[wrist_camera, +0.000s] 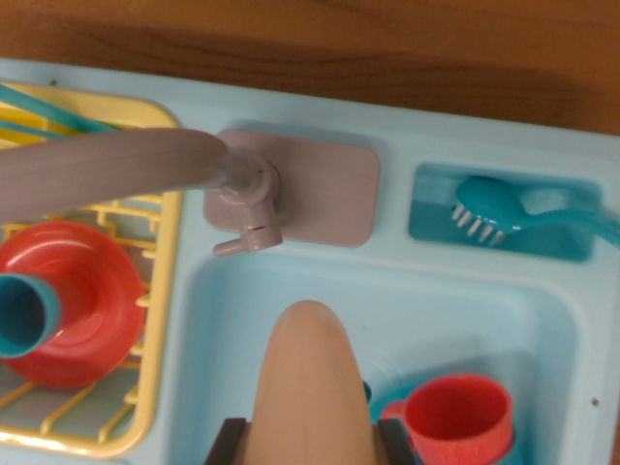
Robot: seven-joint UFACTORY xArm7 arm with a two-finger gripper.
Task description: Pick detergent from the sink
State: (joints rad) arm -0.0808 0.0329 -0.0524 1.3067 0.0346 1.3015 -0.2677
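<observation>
A pale blue toy sink [465, 291] sits on the wooden worktop [320, 48]. The tan detergent bottle [310, 387] is held above its basin, clamped between the dark fingers [225, 443], with a red cup [457, 418] below.

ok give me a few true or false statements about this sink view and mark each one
1. A red cup sits inside the sink basin. True.
2. The teal brush lies on the yellow rack. False: it rests in a small teal compartment on the wrist view's right, apart from the yellow rack.
3. A red plate is on the yellow rack. True.
4. The faucet is bright green. False: it is a greyish mauve, with its spout reaching toward the wrist view's left.
5. The tan bottle sits between two dark gripper fingers. True.
</observation>
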